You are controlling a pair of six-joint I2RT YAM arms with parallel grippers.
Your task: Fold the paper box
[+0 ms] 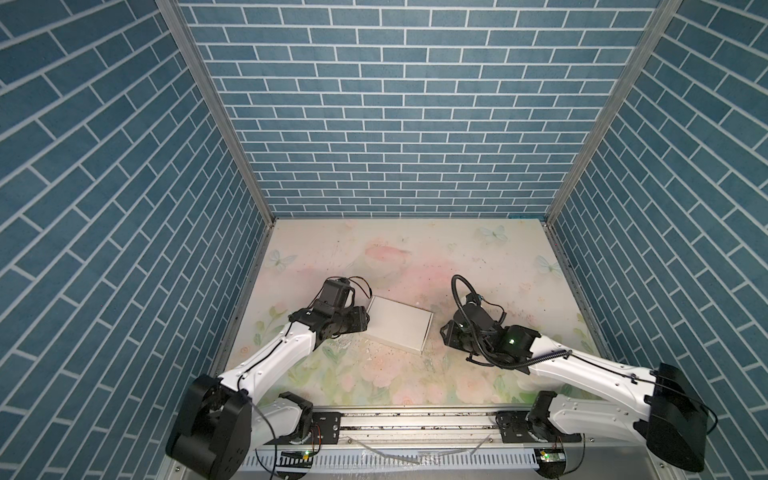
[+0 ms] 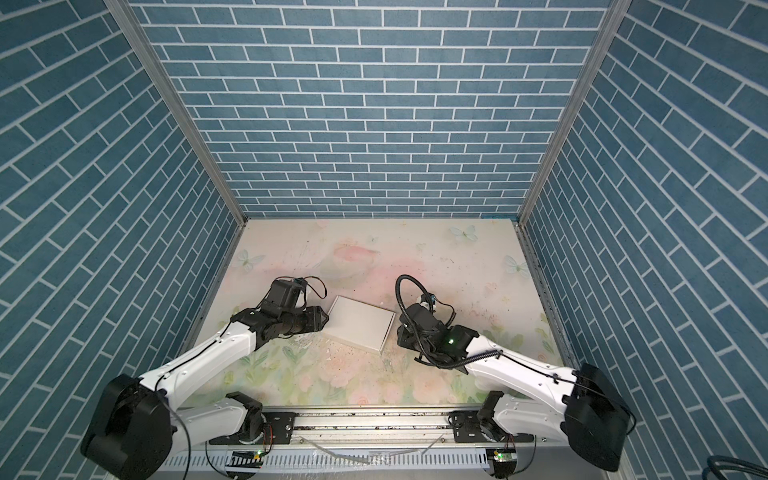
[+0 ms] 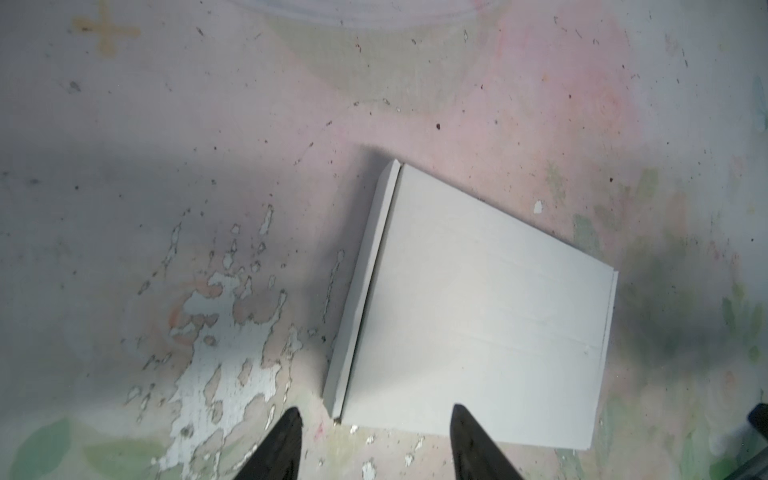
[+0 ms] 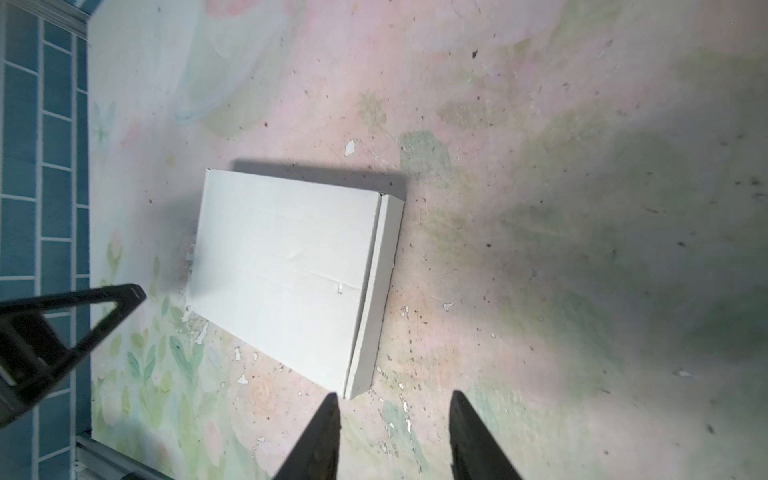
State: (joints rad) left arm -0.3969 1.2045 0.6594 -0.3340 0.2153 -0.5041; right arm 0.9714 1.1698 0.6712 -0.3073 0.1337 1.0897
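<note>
paper box looks closed up: lid panel down flat, shallow rectangle, no loose flaps or tabs showing in either top view. It lies flat on the counter, skewed to the counter's edges, about mid-counter between the two arms.

Both wrist views show a thin dark seam between the lid and one narrow side wall. Lid is not visibly lifted, but can't tell if the tuck is fully seated.

left gripper: jaws spread, pinching nothing. Tips are at the box's near-left end, just beside or maybe over that corner. In the left wrist view one tip overlaps the box edge; contact can't be confirmed.

right gripper: jaws spread, empty, near the box's opposite end but clearly apart from it. Right wrist view shows bare counter between the tips, box off to the side.

My read: folding is essentially done, this is the let-go/check stage.

Next move, as I judge it: if that seam is a lid edge springing up, press it along the side wall with the other arm bracing the far end. Otherwise back both arms off straight, without clipping the left corner. Thin card, light, so it will slide on any nudge.
</note>
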